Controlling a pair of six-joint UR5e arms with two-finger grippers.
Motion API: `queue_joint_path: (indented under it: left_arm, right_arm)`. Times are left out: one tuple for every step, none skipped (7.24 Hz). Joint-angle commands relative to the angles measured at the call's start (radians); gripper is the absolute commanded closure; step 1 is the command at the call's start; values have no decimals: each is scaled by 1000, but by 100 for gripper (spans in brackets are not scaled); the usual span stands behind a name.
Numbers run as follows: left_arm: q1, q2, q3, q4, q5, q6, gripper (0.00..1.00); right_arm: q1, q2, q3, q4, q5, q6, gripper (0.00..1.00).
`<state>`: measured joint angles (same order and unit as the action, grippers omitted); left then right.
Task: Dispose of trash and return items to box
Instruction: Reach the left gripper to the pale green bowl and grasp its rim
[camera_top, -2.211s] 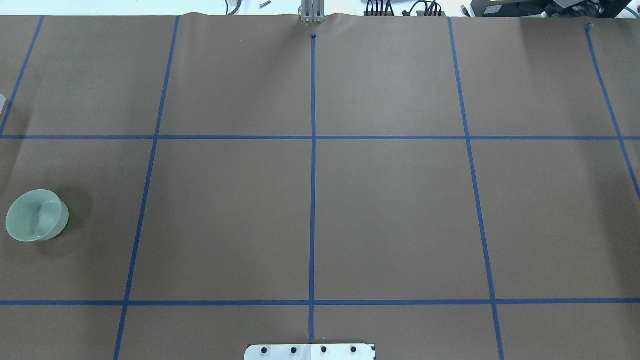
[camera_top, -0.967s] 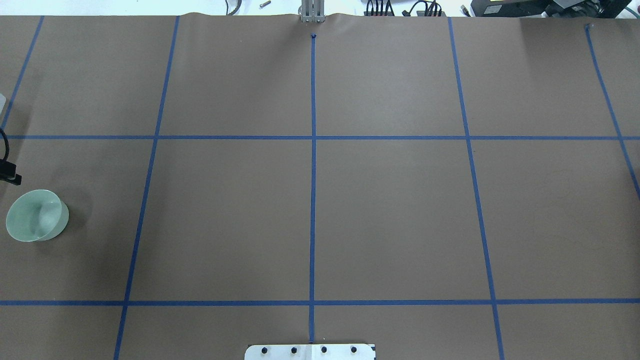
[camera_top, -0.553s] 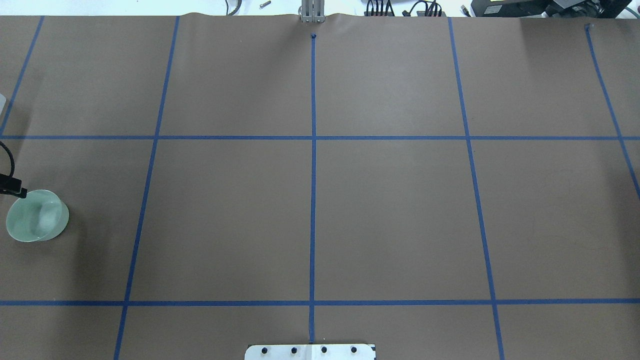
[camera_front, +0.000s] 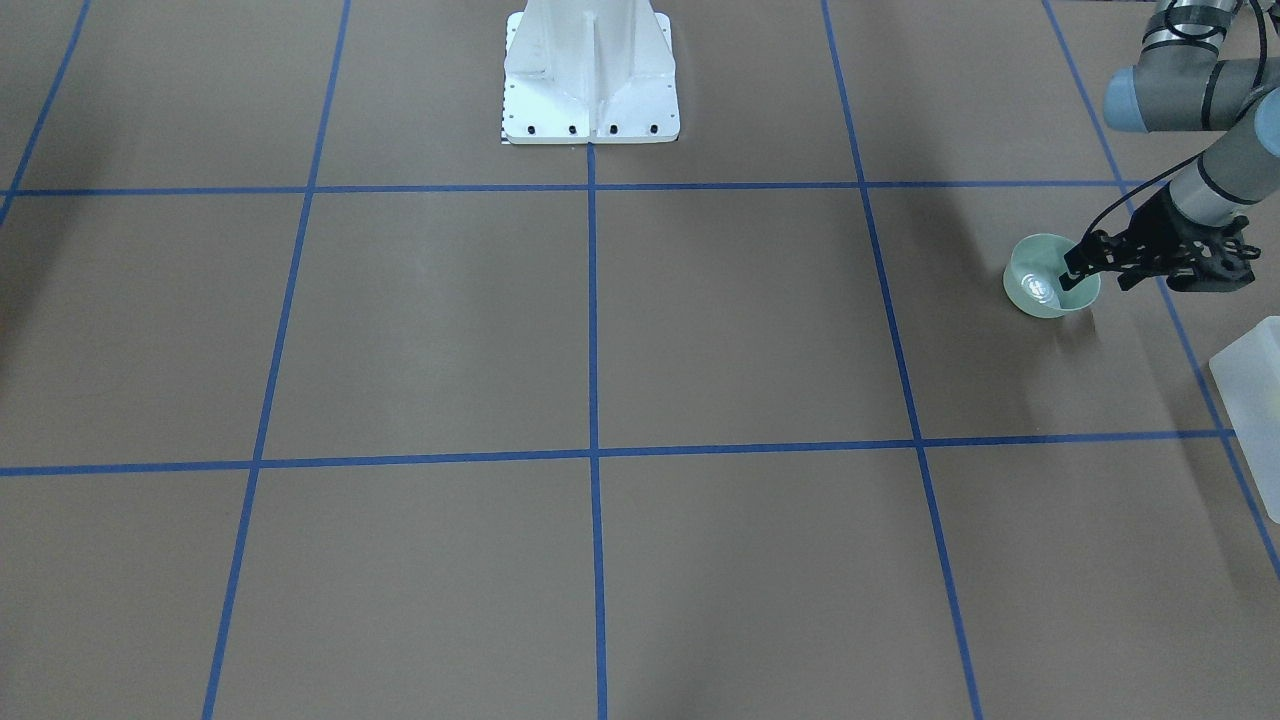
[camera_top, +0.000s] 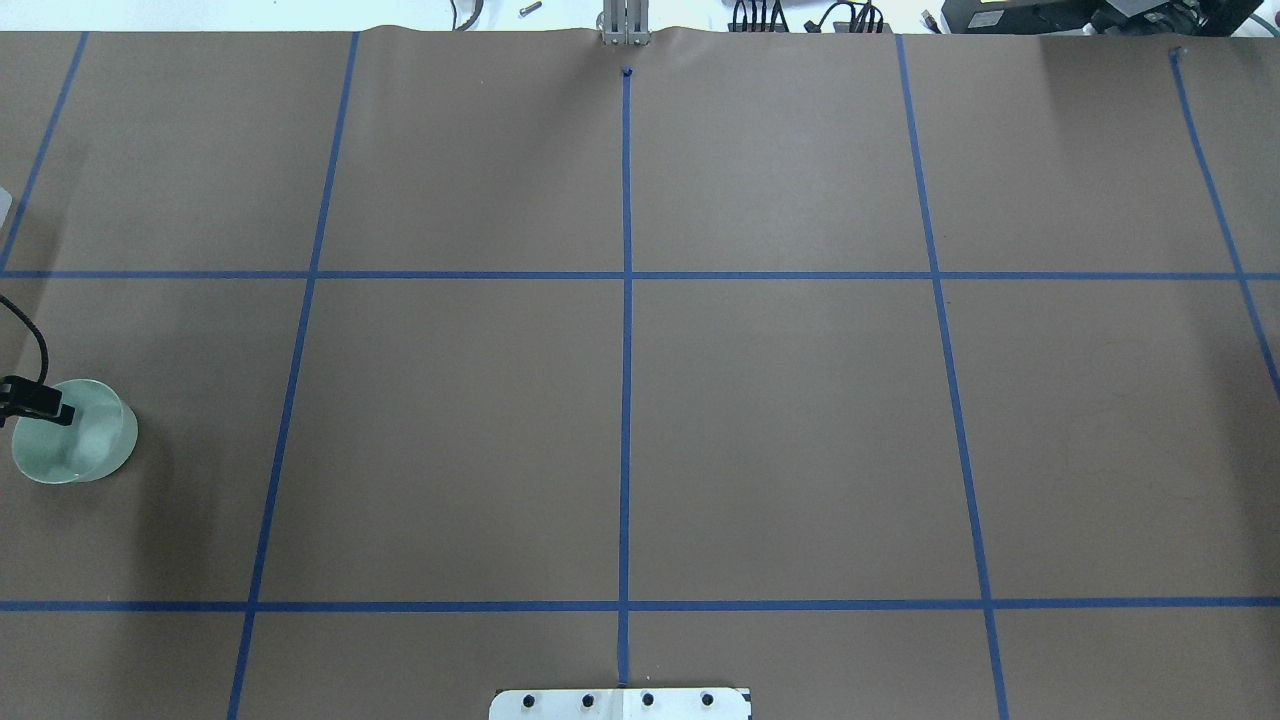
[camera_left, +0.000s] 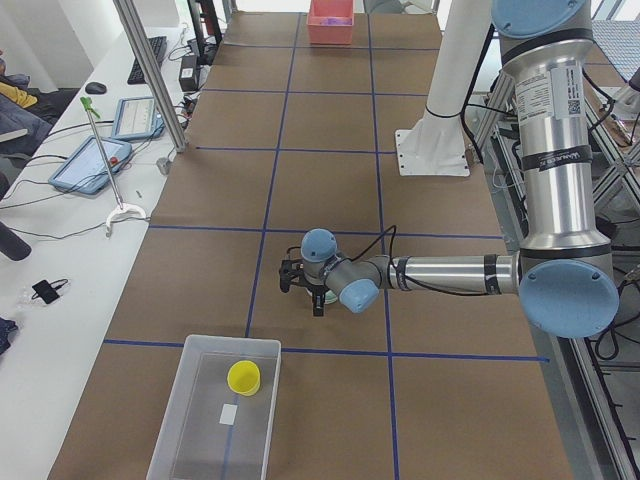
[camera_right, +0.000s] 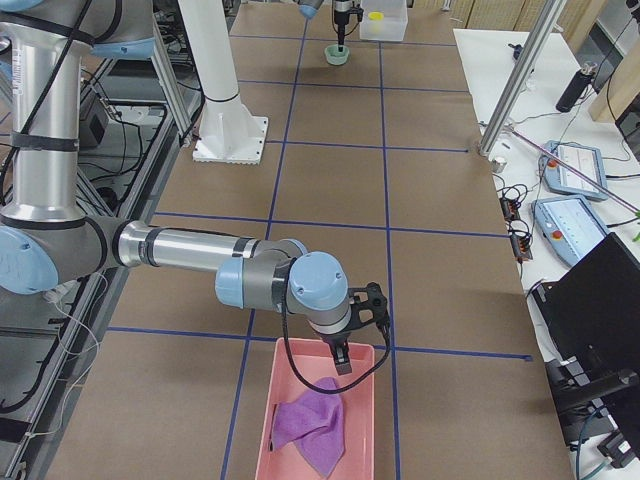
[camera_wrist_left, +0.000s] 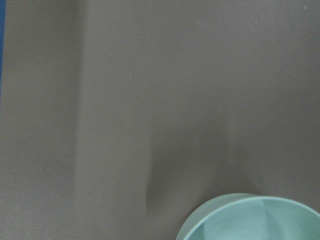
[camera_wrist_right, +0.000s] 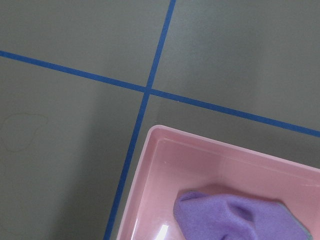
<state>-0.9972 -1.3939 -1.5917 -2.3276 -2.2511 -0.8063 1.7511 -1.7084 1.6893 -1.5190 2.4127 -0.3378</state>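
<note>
The mint-green bowl (camera_front: 1040, 288) stands upright on the brown table at my far left; it also shows in the overhead view (camera_top: 85, 450) and the left wrist view (camera_wrist_left: 260, 220). My left gripper (camera_front: 1100, 272) is open and straddles the bowl's rim, with one finger (camera_top: 45, 408) inside the bowl. The pale-yellow cup (camera_left: 243, 377) stands in the translucent box (camera_left: 200, 350) just beyond the bowl. My right gripper (camera_right: 342, 362) hovers over a pink tray (camera_right: 268, 440) far to my right. I cannot tell whether it is open or shut.
A purple cloth (camera_wrist_right: 235, 217) lies in the pink tray (camera_wrist_right: 150, 170). The white pedestal base (camera_front: 590, 75) stands at the table's middle on the robot's side. Blue tape lines grid the brown table. The box's corner (camera_front: 1255, 390) lies close to the left arm.
My left gripper came in from the overhead view's left edge and moved to the bowl, and one finger now reaches over its rim. The bowl has not moved.
</note>
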Motion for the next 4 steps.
queue_joint_path:
  left_arm:
    - [6, 3, 1, -9, -22, 1, 100]
    - [6, 3, 3, -10, -36, 1, 100]
    - [6, 3, -5, -10, -82, -4, 100]
    - [-7, -8, -26, -10, -196, -4, 100]
  right_arm:
    - [-34, 3, 3, 67, 28, 106, 0]
    - [-38, 3, 3, 69, 28, 112, 0]
    - [-39, 6, 7, 69, 29, 114, 0]
    - [-56, 6, 10, 69, 26, 125, 0]
